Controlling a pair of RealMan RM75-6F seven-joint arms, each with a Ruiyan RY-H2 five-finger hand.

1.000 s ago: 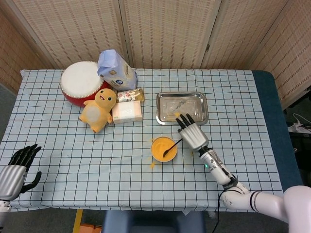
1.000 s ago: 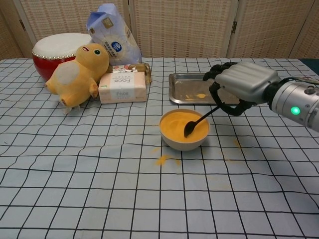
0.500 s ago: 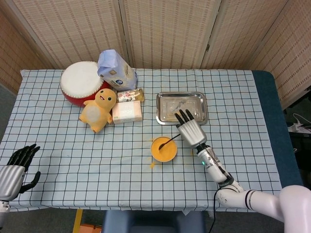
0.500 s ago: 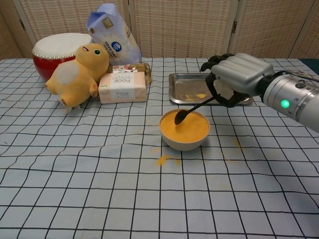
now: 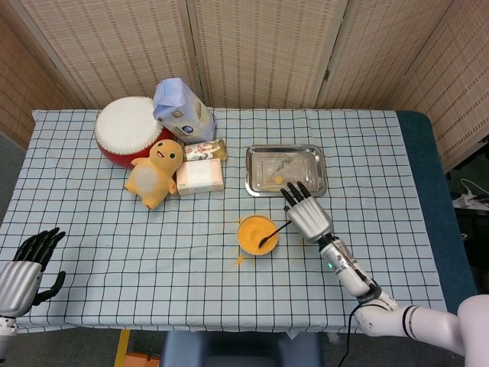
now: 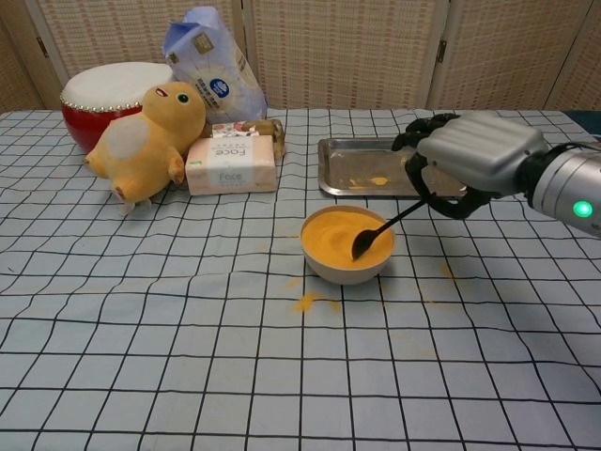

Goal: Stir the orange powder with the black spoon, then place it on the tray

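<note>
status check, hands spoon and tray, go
Right hand grips black spoon, tip down in the bowl of orange powder. Left hand open, idle at table's near corner. Tray behind bowl, path unobstructed; powder spilled on the cloth.

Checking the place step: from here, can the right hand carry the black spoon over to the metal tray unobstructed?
Probably yes. The right hand holds the black spoon beside the metal tray, with nothing standing between them.
</note>
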